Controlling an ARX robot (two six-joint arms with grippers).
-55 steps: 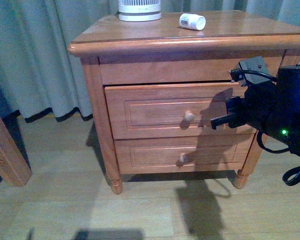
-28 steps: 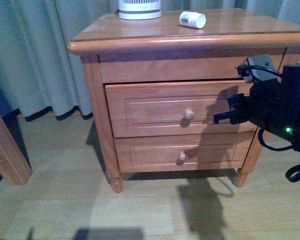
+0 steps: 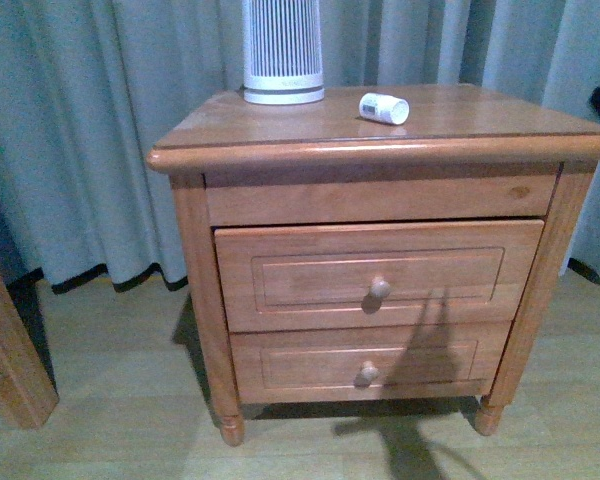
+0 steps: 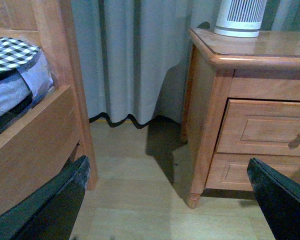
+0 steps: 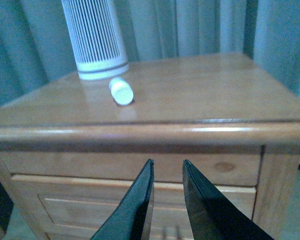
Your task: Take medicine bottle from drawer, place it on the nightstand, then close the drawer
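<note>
On my left wrist camera the left gripper stands wide open, holding nothing, low beside the nightstand. On the nightstand's top I see a ribbed white cylinder at the back, and just right of it the bottle lying on its side. The drawer below is closed. My right gripper hangs before the nightstand's front edge, jaws narrow and empty.

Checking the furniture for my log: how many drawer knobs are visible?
2. One knob on the upper drawer, one knob on the lower drawer; none looks hidden.
</note>
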